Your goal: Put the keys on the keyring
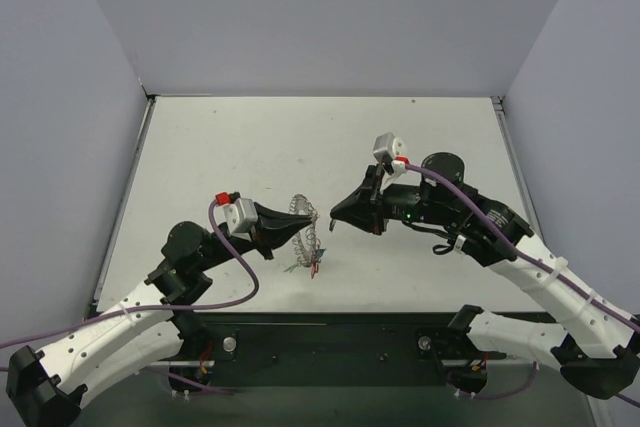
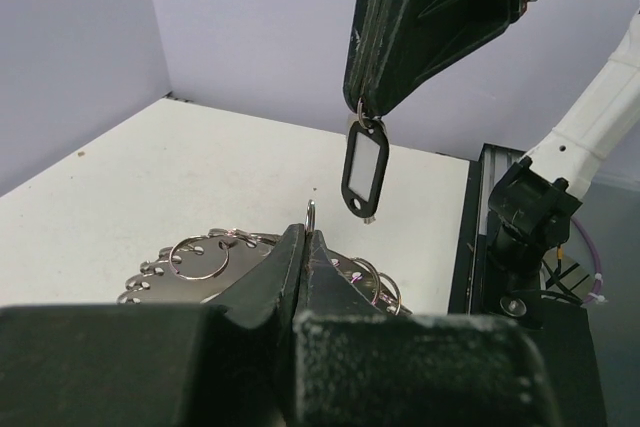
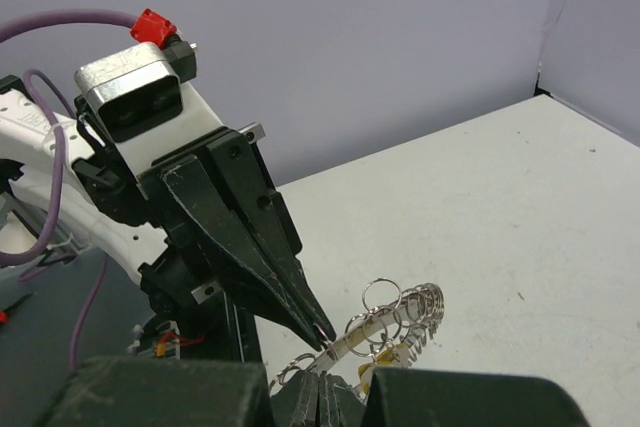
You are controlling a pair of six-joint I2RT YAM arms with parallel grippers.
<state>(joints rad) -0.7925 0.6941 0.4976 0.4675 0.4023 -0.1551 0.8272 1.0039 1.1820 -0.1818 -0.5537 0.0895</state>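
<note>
Left gripper (image 1: 295,229): fingers pressed together, pinching the wire of the keyring (image 1: 303,215), which is held off the table (image 1: 250,147) between the two arms. Small split rings crowd its ribbed rim. A cluster of coloured keys (image 1: 312,265) hangs at its lower side. Right gripper (image 1: 333,215): closed on the small loop of a black-framed key tag (image 2: 365,172) (white insert), which dangles just above the keyring – apart from it. Obstructions: the left fingers cover the ring's near part in their own wrist view. A purple cable (image 3: 60,19) trails from the left wrist. Surface: plain white tabletop – pale grey walls (image 1: 320,17) on three sides
</note>
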